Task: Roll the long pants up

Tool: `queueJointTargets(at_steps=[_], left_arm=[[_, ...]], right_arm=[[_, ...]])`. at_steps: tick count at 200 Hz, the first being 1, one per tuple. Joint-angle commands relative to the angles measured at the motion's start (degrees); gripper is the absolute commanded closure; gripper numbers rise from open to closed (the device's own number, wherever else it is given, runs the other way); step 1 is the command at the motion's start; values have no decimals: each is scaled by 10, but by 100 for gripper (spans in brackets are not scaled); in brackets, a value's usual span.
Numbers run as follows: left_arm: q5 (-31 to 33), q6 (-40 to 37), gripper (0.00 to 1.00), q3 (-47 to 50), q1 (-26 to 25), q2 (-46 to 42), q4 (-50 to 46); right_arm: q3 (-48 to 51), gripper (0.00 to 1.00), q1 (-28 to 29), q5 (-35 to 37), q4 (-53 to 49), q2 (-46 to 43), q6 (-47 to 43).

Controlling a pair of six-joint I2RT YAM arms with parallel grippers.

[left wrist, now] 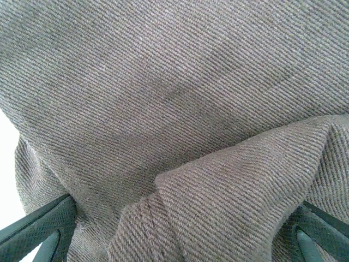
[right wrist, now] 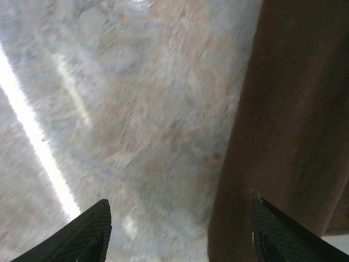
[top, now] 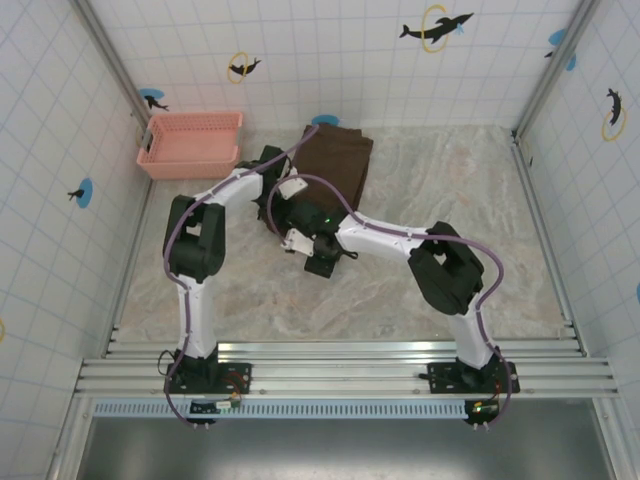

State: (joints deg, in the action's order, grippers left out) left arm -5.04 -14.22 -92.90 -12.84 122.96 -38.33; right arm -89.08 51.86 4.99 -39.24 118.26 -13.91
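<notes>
The left claw (left wrist: 185,210) is standing with its jaws wide apart; the long pants (left wrist: 174,109) are lying right under it and running on ahead of it, a raised fold of the brown twill is sitting between its two fingers (left wrist: 46,224), and nothing is being pinched; whether the pads are touching the cloth I cannot tell. The right claw (right wrist: 180,206) is also standing with its jaws apart and is gripping nothing; bare marbled table (right wrist: 125,109) is lying ahead of it and to its left, while the edge of the pants is running along its right side, down to just inside its right finger (right wrist: 283,232). From above, the pants are lying folded on the table beyond both claws; a pink basket (top: 192,145) is sitting just left of the cloth, apart from it, near the left arm (top: 195,240); the right arm (top: 440,270) is reaching across from the right; tiled walls (top: 330,60) are closing in the table on three sides.
</notes>
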Motion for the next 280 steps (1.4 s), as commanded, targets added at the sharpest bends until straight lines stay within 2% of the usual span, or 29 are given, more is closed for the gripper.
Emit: queueJointTargets(at_steps=[1,27,59,71,83,101,115,137,155,201,211,233,254,280], left_arm=[[-4,6,3,38,14,-4,-40],[-29,11,3,59,25,-17,-39],[-47,14,3,76,34,-31,-34],[-54,15,3,79,38,-35,-35],[-61,16,3,82,40,-40,-36],[-77,17,3,86,42,-50,-36],[-89,19,3,84,45,-62,-39],[-111,24,3,73,55,-78,-52],[-123,30,3,60,65,-87,-70],[-94,36,3,-1,75,-107,-136],[-80,36,3,-22,78,-112,-155],[-67,33,3,-45,79,-138,-173],[-55,19,3,-36,79,-167,-180],[-53,4,3,9,79,-202,-169]], right_arm=[[6,31,2,61,68,32,-20],[2,31,3,119,97,68,-27],[-6,35,-8,135,121,103,-36],[-15,39,-10,140,122,111,-41],[-23,48,-15,136,119,116,-46],[-29,57,-28,109,110,116,-50],[-28,66,-41,76,103,109,-52],[-25,71,-59,21,87,96,-63],[-32,77,-71,-56,58,81,-72],[-17,80,-83,-226,19,30,-38],[-24,80,-85,-286,-3,29,-23],[-54,81,-85,-371,-64,38,4],[-79,82,-85,-438,-101,46,27],[-116,82,-100,-556,-156,69,53]])
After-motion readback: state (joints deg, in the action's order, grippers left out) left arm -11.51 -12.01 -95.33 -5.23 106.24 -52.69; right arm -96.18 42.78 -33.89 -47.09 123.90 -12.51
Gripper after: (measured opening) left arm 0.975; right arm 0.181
